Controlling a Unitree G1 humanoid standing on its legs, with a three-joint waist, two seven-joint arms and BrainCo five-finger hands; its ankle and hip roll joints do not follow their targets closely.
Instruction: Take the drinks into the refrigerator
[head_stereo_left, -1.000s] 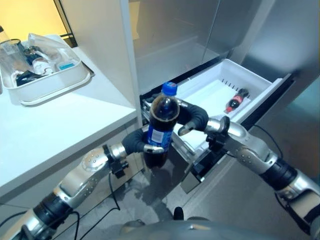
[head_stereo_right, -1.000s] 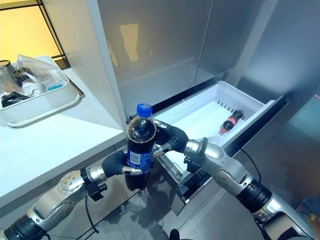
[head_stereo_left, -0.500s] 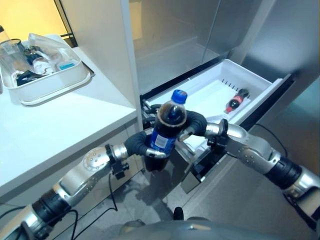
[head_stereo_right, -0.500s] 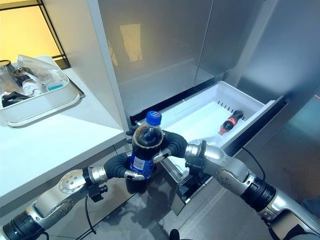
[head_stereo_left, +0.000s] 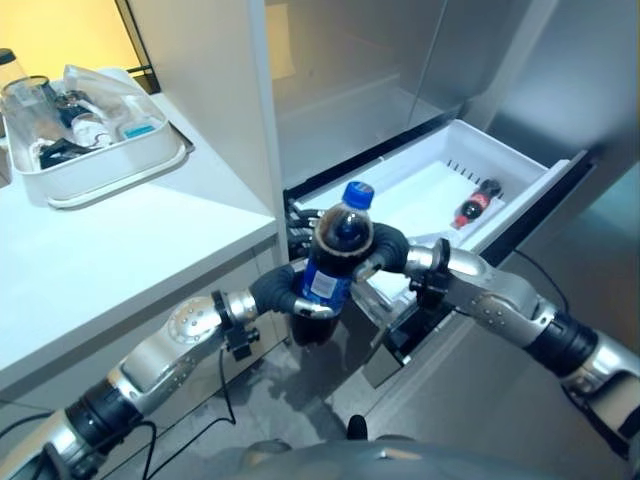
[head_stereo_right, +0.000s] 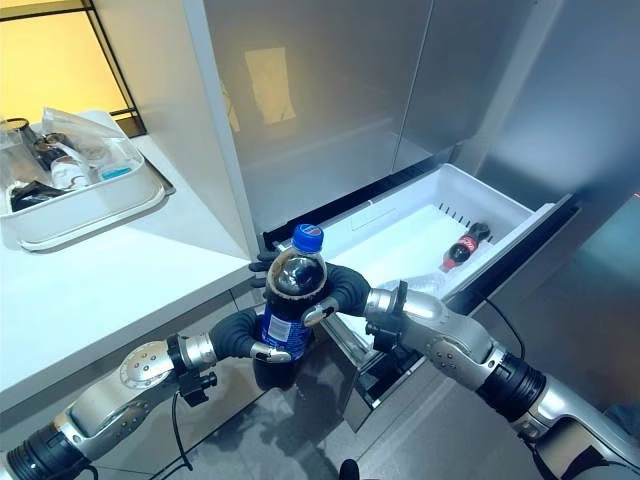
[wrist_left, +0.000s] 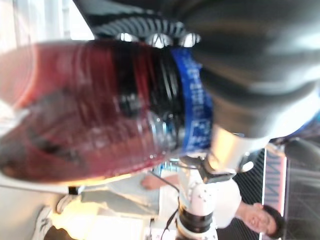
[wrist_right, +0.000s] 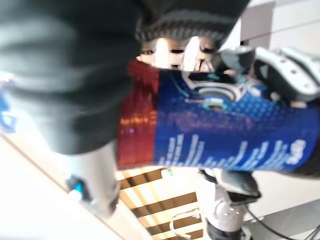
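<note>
A dark cola bottle (head_stereo_left: 330, 260) with a blue cap and blue label stands tilted in the air in front of the open refrigerator drawer (head_stereo_left: 520, 170). My left hand (head_stereo_left: 285, 290) is curled round its lower body, and my right hand (head_stereo_left: 385, 250) is curled round its upper body from the other side. The bottle also shows close up in the left wrist view (wrist_left: 100, 110) and the right wrist view (wrist_right: 225, 130). A small red-labelled cola bottle (head_stereo_left: 473, 204) lies in the white drawer near its far right corner.
A white counter (head_stereo_left: 120, 250) runs along the left, with a white tray (head_stereo_left: 100, 170) of several small items at its back. The refrigerator's steel doors (head_stereo_right: 330, 90) rise behind the drawer. A person shows in the left wrist view (wrist_left: 250, 210).
The bottle has tipped and dropped lower and a little right, toward the drawer, with both hands still on it. The camera has shifted slightly.
</note>
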